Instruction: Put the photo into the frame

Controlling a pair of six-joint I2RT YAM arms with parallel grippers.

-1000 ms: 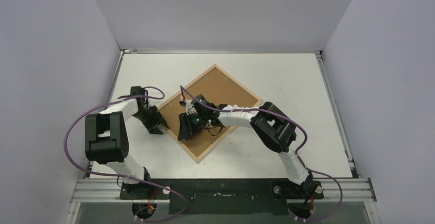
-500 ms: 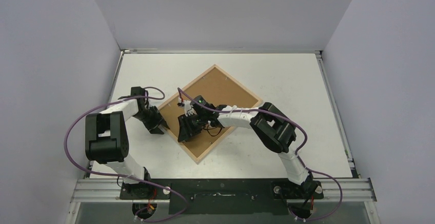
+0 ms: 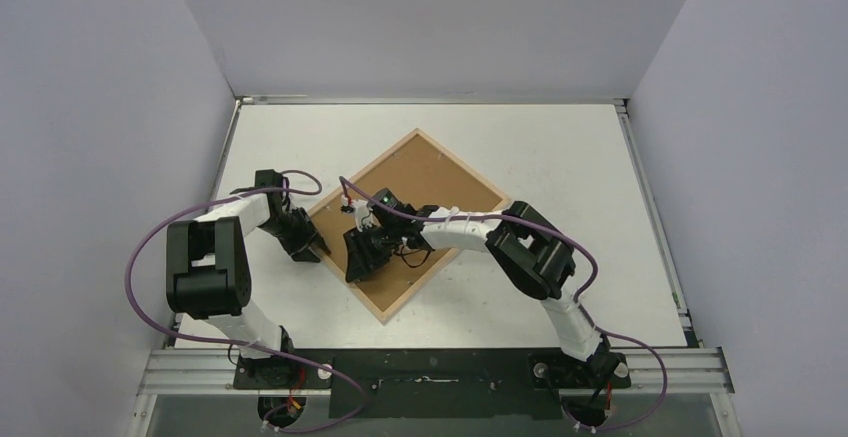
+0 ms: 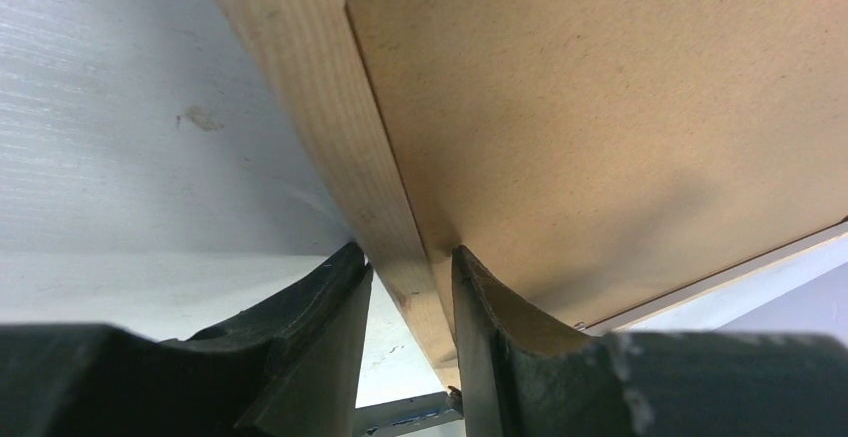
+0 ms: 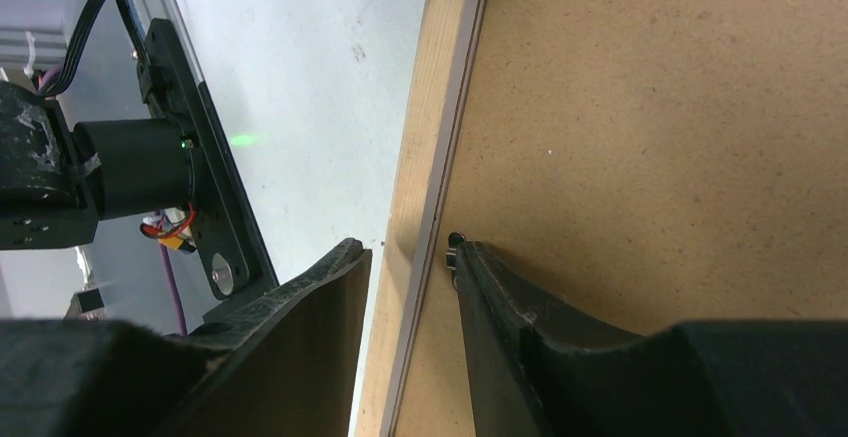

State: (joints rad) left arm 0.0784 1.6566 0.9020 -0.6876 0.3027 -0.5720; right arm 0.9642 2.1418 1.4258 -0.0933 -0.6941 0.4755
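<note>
Left jaws pinch frame point(image 4: 340, 107) rail near its corner; frame lies back-up on tabletop point(image 3: 560, 147). Right jaws straddle same rail; cannot tell if gripping.

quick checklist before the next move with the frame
1. Frame lying back up on the table: ok
2. Backing sitting inside the frame: ok
3. Photo under the backing: cannot tell, none shows
4. Left hand clamped on the frame's rail: ok
5. Right hand gripping the rail: cannot tell, it straddles the rail with a slight gap on the outer side
6. Hands apart from each other: ok
</note>
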